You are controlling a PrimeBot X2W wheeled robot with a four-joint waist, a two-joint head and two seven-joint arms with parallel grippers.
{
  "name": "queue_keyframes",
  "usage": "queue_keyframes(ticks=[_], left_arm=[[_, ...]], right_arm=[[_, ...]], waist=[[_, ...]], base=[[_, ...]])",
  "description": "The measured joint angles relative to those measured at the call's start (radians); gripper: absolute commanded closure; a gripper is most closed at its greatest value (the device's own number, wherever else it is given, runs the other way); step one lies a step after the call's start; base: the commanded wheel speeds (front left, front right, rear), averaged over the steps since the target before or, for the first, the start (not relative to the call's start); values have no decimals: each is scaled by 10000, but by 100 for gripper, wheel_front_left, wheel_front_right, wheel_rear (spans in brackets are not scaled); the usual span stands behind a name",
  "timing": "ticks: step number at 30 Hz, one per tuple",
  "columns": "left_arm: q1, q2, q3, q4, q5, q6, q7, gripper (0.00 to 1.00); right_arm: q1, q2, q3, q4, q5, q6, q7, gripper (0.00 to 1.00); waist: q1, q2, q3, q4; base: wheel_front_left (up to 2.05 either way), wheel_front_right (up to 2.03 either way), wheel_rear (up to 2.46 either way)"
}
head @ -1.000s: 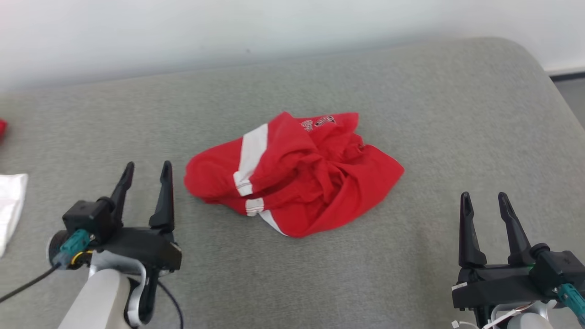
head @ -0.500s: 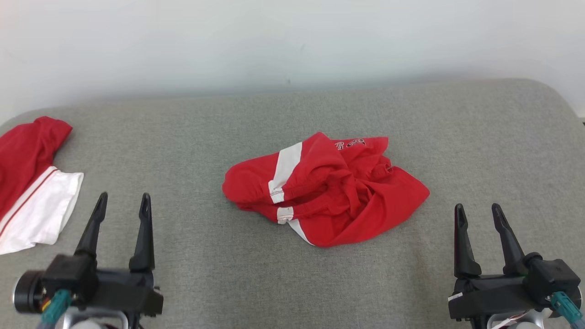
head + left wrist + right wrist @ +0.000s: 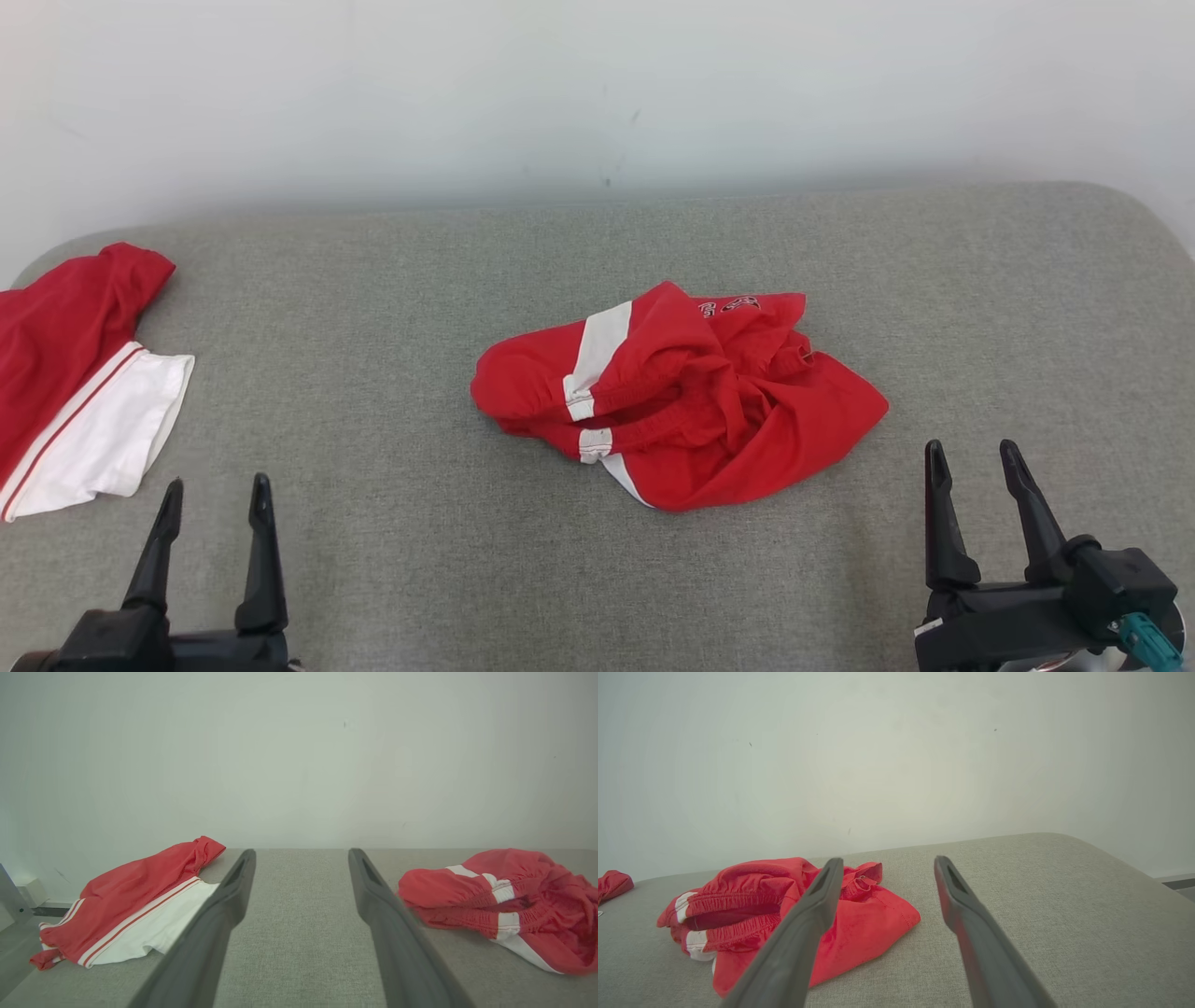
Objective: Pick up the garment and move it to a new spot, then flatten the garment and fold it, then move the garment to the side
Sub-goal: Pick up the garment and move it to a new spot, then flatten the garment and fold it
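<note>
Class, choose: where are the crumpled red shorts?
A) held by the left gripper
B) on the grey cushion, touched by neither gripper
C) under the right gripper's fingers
B: the crumpled red shorts lie on the grey cushion, apart from the left gripper and right gripper.

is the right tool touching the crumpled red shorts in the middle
Apart. The head view shows bare grey cushion between the open right tool and the crumpled red shorts.

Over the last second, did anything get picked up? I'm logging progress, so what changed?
Mostly the head camera swung, bringing a red-and-white garment into view. The left pincer drew back from the crumpled red garment. Nothing was grasped: it and the right pincer stay open, and the crumpled garment lies unmoved.
</note>
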Motion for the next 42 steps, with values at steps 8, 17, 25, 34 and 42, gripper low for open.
queue_keyframes(ticks=[8, 17, 25, 34, 42], left_arm=[[305, -251, 399, 251, 606, -184, 0, 0], [239, -493, 493, 527, 922, -403, 0, 0], [169, -635, 591, 761, 1091, -552, 0, 0], [132, -754, 696, 892, 1260, -648, 0, 0], [118, -828, 805, 953, 1302, -727, 0, 0]], right_arm=[[78, 2, 2, 50, -17, 0, 0, 0], [116, 0, 127, 207, -82, 0, 0, 0], [111, 2, 221, 286, -81, 0, 0, 0], [99, 2, 253, 326, -81, 0, 0, 0], [91, 2, 282, 326, -82, 0, 0, 0]], waist=[[1, 0, 1, 23], [1, 0, -10, 163], [1, 0, 16, 168], [1, 0, 48, 209], [1, 0, 99, 199]], base=[[0, 0, 0], [0, 0, 0], [0, 0, 0], [0, 0, 0], [0, 0, 0]])
